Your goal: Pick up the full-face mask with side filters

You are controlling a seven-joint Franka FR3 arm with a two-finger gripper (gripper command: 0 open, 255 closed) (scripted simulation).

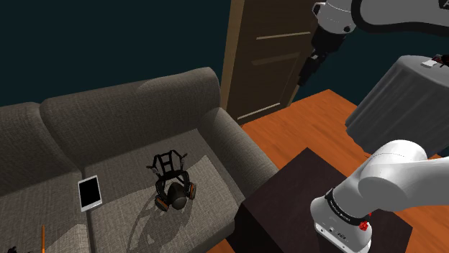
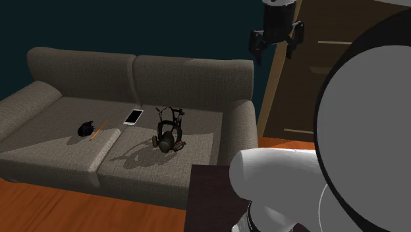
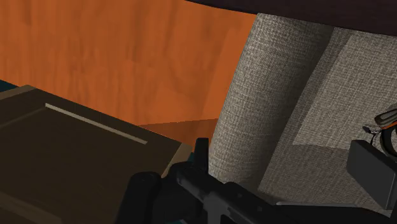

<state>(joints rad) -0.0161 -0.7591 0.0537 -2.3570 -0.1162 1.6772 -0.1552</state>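
The full-face mask (image 1: 173,188) lies on the right seat cushion of a grey sofa (image 1: 129,100), dark with a black strap harness and an orange-rimmed round filter on each side. It shows in the second exterior view as the mask (image 2: 168,135) near the sofa's middle. My gripper (image 1: 304,74) hangs high in the air beyond the sofa's armrest, in front of a brown door, far above the mask and well off to its side. In the second exterior view the gripper (image 2: 274,45) has its fingers spread apart, open and holding nothing. In the wrist view a bit of the mask (image 3: 385,119) peeks in beside the gripper (image 3: 286,167).
A white-framed tablet (image 1: 89,192) lies on the sofa beside the mask. Farther along are a small dark object (image 2: 84,130) and an orange stick (image 2: 99,129). The brown door (image 1: 266,50), a cloth-covered table (image 1: 403,100), my dark stand (image 1: 288,201) and orange wood floor (image 1: 302,122) surround the sofa's end.
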